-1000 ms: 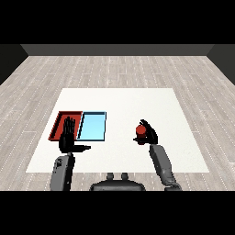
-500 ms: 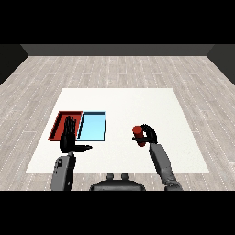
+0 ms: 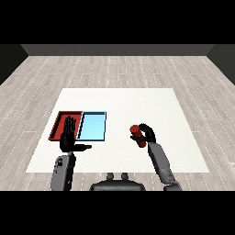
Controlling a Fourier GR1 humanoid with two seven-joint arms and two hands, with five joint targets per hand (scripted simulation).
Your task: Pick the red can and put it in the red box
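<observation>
Red can, a plain unlabelled cylinder, tilted in the curled right hand; left hand flat, fingers straight, over the red tray.

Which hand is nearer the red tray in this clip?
Left. The left hand, fingers straight, overlaps the red tray's near edge. The right hand is far to the tray's right, past the light blue tray, curled round the red can.

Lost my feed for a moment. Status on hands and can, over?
Right hand curled round red can, right of light blue tray. Left hand open over red tray. Blue tray lies between.
</observation>
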